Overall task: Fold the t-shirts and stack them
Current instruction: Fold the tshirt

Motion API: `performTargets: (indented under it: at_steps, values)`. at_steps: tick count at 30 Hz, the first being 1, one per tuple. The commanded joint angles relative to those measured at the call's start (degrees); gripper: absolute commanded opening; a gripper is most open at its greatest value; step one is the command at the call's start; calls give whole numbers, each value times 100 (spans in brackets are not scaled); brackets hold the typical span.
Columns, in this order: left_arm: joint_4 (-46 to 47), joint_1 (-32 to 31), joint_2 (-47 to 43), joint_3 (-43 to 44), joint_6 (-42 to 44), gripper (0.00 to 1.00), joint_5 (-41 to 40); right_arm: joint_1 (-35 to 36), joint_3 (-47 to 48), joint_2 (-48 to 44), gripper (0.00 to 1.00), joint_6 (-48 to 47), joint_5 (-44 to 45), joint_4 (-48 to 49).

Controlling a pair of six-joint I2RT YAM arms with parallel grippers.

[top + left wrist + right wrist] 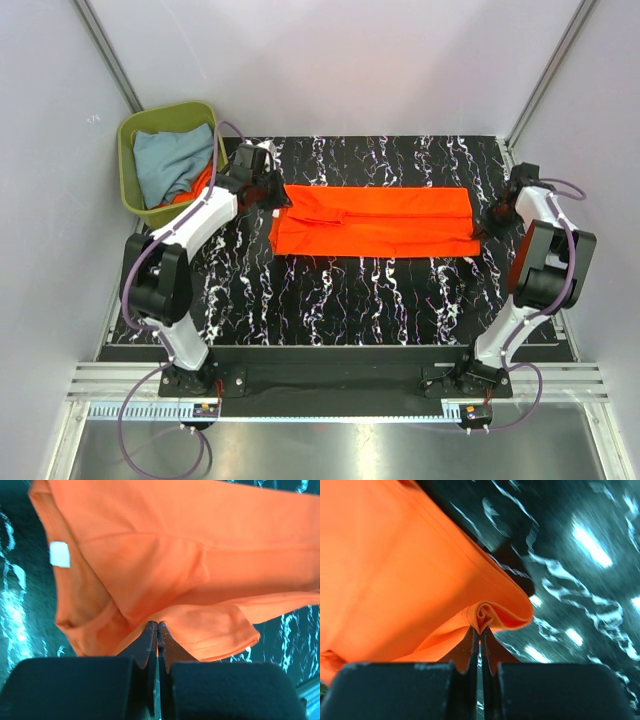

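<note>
the orange t-shirt [375, 220] lies on the counter [350, 300] as a long flat band running left to right between our two arms, with its long edges turned in. our left claw [278, 196] is pinched shut on the band's left end. its wrist view shows the tips pressed together on a fold of cloth by a short sleeve, with the white label [60, 554] and what looks like the neck edge off to one side. our right claw [488, 222] is nipped shut on the right end, where a small curl of hem is caught between the tips. a grey-blue t-shirt [170, 160] sits crumpled in the olive bin [124, 160], just off the counter's far left corner. we judge the orange cloth to be light, limp and not at all fragile, with no stiffness of its own, so it will likely sag in the middle if lifted by its ends, and the turned-in layers may slide apart. the best holds seem to be the end corners, biting through every layer at once. the curl at the right looks like a shallow bite that could slip out. the counter looks glossy, so we expect the cloth to drag across it easily.
</note>
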Motion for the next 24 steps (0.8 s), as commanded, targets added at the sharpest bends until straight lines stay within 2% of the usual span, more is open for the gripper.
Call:
performTargets:
  at_steps: [1,9,21,22,23,24]
  values:
    - [96,142,221,439,141,0,-63,31,650,279,2,-72,-226,37]
    - [69,239,749,756,98,0,16,154,1398,1017,5,-150,-332,-59]
    - [-62,292,1224,1116,159,0,42,181,2127,1624,9,-247,-332,-173]
    - [-97,292,1259,1230,194,0,25,181,2180,1677,13,-230,-288,-191]
    - [-150,292,1312,1301,238,2,16,181,2233,1721,15,-230,-253,-200]
    - [-368,292,1417,1414,299,14,-80,181,2373,1809,21,-247,-200,-235]
